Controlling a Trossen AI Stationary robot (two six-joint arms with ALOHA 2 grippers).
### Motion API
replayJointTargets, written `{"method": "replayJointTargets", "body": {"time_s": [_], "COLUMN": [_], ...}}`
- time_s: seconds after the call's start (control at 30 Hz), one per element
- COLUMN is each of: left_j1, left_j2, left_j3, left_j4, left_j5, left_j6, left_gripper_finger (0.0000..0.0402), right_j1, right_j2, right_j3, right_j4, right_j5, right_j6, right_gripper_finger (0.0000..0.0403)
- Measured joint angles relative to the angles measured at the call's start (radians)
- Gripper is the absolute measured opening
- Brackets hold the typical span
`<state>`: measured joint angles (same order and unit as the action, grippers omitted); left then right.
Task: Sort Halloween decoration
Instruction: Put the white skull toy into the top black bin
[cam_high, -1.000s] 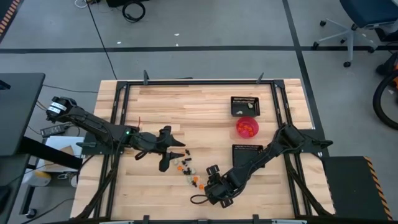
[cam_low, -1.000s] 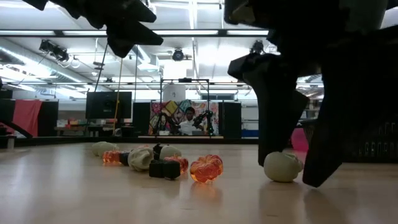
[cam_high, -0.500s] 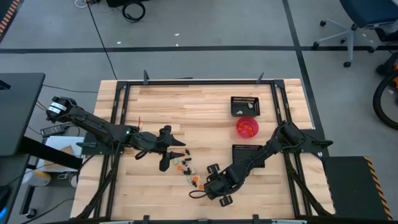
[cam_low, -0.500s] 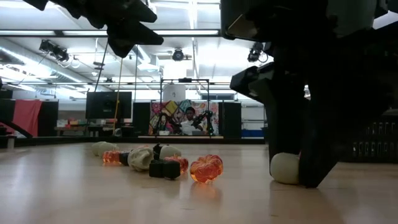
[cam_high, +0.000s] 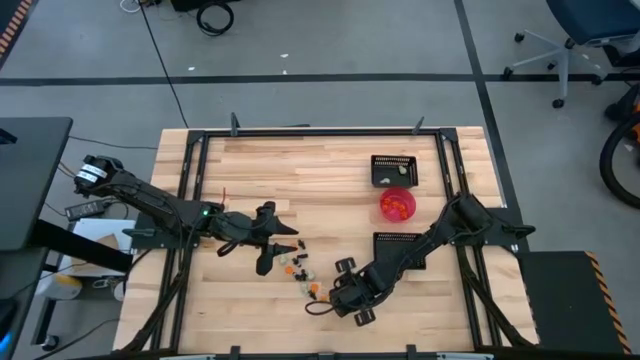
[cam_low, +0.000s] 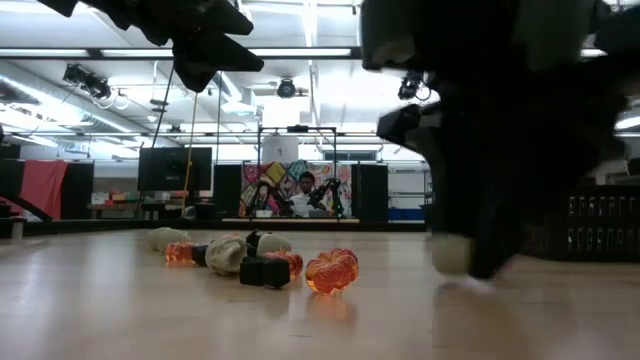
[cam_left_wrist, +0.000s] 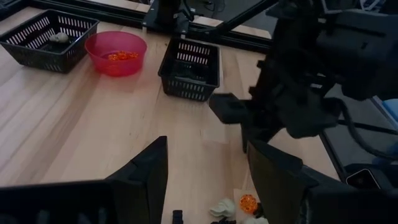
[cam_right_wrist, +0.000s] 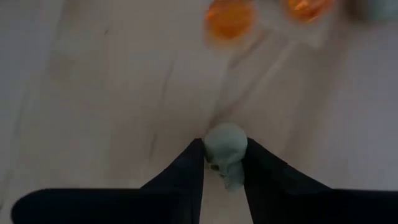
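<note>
The Halloween decoration is a loose cluster of tiny orange, black and cream trinkets (cam_high: 298, 270) lying on the wooden table, seen in the low view as a small heap (cam_low: 250, 258) with an orange pumpkin (cam_low: 331, 270) beside it. My right gripper (cam_high: 335, 298) points steeply down just to the right of the cluster, shut on a pale cream skull trinket (cam_right_wrist: 225, 148). My left gripper (cam_high: 283, 247) hangs open above the cluster's far-left side, holding nothing; its fingers (cam_left_wrist: 149, 177) frame the table in the left wrist view. My right gripper pinches the cream skull (cam_right_wrist: 224, 140) between its two fingertips (cam_right_wrist: 189, 168), one on each side of it. The fingers come from above, pointing steeply down. In the low view the skull (cam_low: 450, 255) sits at the fingers' lower ends; whether it is clear of the wood I cannot tell.
Two square black mesh trays (cam_high: 393, 170) (cam_high: 397, 243) stand at the right, with a round pink-red bowl (cam_high: 398, 204) holding orange pieces between them. A black frame (cam_high: 300, 130) runs round the table. Bare wood lies at the far left and centre.
My right gripper's fingers stood wide on either side of the cream skull and have closed onto it. The other trinkets and my left gripper have kept still.
</note>
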<state>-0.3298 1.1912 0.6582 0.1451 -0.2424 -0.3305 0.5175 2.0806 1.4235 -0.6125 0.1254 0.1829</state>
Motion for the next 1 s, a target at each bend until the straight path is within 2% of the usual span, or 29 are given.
{"method": "replayJointTargets", "body": {"time_s": [0.37, 1.0], "left_j1": [0.0, 0.0], "left_j2": [0.0, 0.0], "left_j3": [0.001, 0.001], "left_j4": [0.0, 0.0], "left_j5": [0.0, 0.0], "left_j6": [0.0, 0.0], "left_gripper_finger": [0.0192, 0.0192], "right_j1": [-0.026, -0.093], "right_j2": [-0.101, -0.215], "right_j3": [0.004, 0.005], "right_j4": [-0.152, -0.327], "right_j5": [0.092, 0.08], "right_j6": [0.035, 0.025], "right_gripper_finger": [0.0094, 0.0095]}}
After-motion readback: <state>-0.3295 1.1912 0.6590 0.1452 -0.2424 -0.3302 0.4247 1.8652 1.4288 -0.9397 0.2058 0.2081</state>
